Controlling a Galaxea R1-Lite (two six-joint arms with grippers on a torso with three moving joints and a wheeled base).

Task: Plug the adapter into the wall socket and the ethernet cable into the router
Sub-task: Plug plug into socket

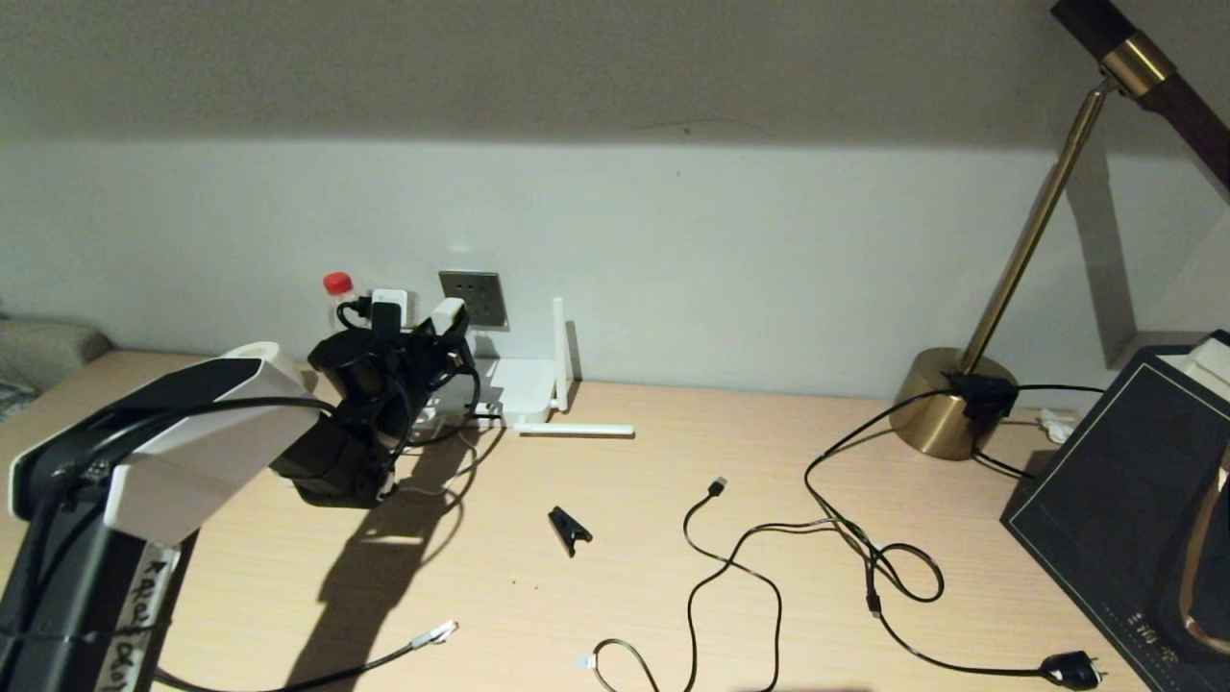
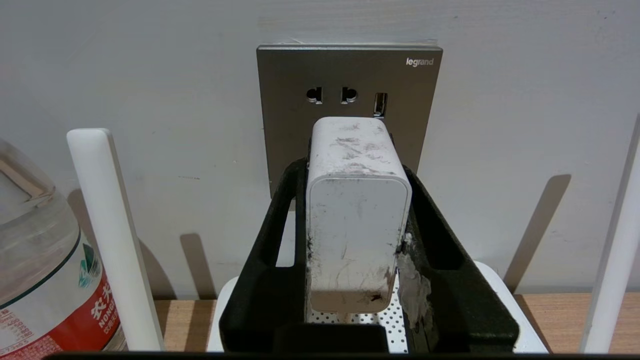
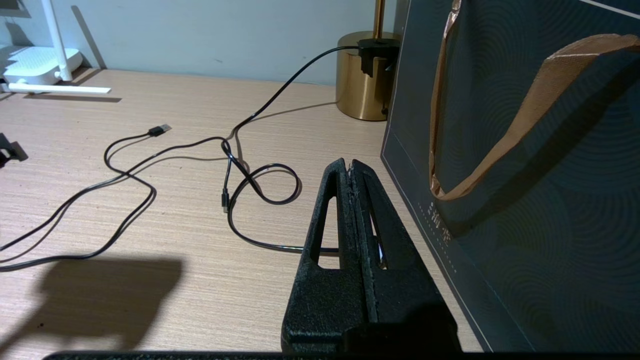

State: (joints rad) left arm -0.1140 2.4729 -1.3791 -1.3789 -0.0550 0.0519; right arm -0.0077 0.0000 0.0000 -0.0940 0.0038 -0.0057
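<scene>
My left gripper (image 2: 356, 170) is shut on the adapter (image 2: 357, 210), a scuffed white block pinched at its two sides. The adapter's front end is close to the lower half of the grey wall socket (image 2: 350, 75) and covers the holes there; whether its pins are in is hidden. In the head view the adapter (image 1: 449, 314) sits just left of the wall socket (image 1: 474, 298), above the white router (image 1: 519, 389). The ethernet cable (image 1: 434, 634) lies loose at the table's front, clear connector pointing right. My right gripper (image 3: 348, 165) is shut and empty, low over the table beside a dark bag.
Router antennas (image 2: 107, 235) and a water bottle (image 2: 40, 280) flank the left gripper. A thin black USB cable (image 1: 716, 485), a black plug (image 1: 1071, 668) and a small black clip (image 1: 569, 529) lie mid-table. A brass lamp base (image 1: 951, 404) and dark gift bag (image 1: 1124, 519) stand right.
</scene>
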